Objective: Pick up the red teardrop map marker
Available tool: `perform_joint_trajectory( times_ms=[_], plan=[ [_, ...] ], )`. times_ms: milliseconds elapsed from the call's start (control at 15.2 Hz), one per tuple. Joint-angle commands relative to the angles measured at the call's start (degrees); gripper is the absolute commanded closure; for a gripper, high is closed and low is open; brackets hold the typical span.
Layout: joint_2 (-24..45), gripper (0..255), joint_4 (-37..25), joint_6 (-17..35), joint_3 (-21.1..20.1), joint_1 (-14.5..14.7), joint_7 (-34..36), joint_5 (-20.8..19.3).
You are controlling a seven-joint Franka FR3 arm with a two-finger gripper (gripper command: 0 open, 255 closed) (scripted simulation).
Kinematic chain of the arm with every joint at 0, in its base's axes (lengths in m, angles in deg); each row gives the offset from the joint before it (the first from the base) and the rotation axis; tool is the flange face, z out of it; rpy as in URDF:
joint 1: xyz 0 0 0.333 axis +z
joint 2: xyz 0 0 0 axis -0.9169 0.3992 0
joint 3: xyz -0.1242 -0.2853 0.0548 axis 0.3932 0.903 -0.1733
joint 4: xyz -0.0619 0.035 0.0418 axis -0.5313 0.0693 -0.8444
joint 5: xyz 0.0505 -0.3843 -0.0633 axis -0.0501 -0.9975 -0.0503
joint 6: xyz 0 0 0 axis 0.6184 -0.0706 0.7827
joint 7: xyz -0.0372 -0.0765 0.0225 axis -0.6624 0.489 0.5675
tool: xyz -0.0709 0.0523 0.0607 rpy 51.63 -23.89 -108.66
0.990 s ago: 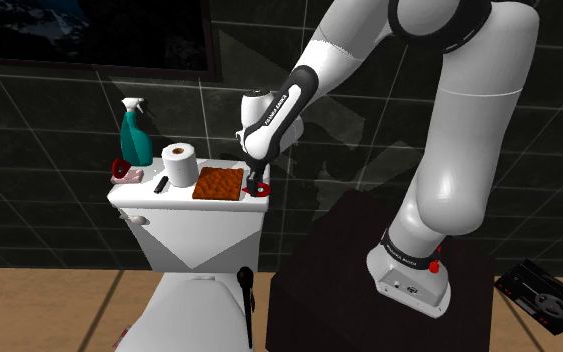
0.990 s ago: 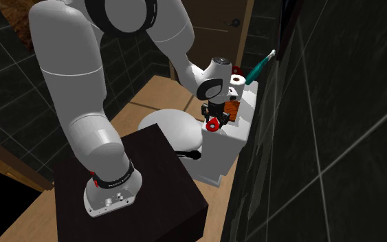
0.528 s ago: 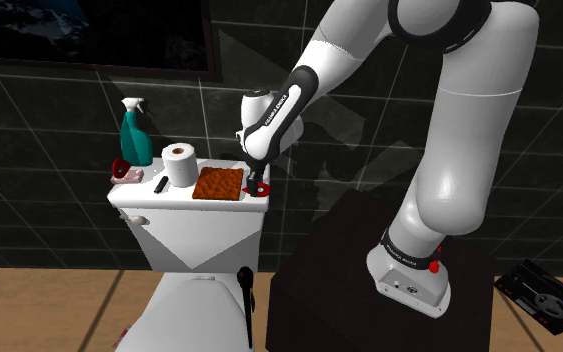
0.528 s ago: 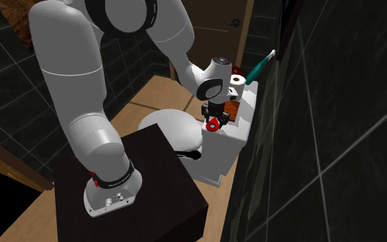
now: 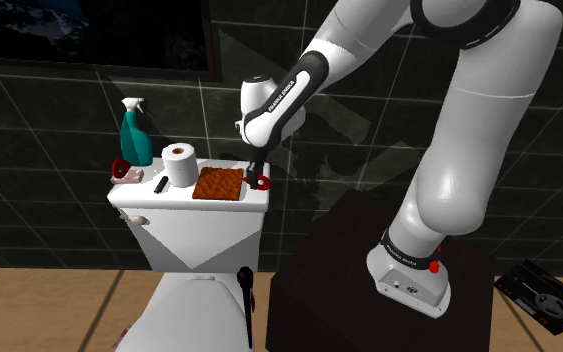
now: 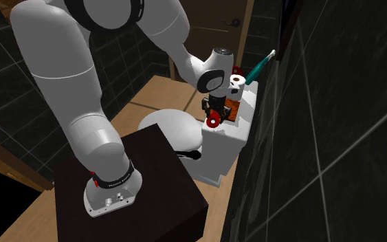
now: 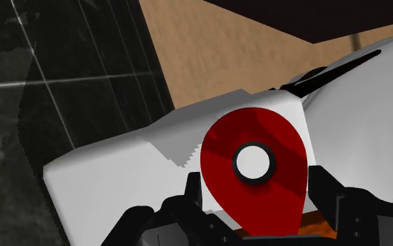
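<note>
The black gripper (image 5: 258,176) is clasping the red teardrop marker (image 7: 255,187) between widely set fingers (image 7: 190,198), one on each side of its broad round part. The wrist view is giving the plainest sight of this, with the marker's white disc and dark ring facing the camera. The shoulder view is adding what the wrist view cannot. There the marker is hanging a little above the white tank lid (image 5: 177,199), at the lid's end nearest the dark stand (image 5: 329,270) and just beside a brown pad (image 5: 219,184). Farther along the lid a paper roll (image 5: 179,163) is standing, and a teal spray bottle (image 5: 134,133) is standing at the far end. The second exterior view is looking from behind the arm. It is showing the gripper pointing down over that same near end, with the marker's red face turned toward the stand.
</note>
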Motion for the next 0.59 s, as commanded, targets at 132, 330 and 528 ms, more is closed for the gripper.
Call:
perform_joint_trajectory(
  times_ms=[132,330,528],
  plan=[
    [-3.05,255,-0.15,-3.22,0.11,0.07,0.35,-0.48],
    [-5.05,255,-0.55,-5.6,0.16,0.09,0.55,-0.76],
    [-5.79,255,-0.73,-6.52,0.17,0.1,0.62,-0.86]
  ],
)
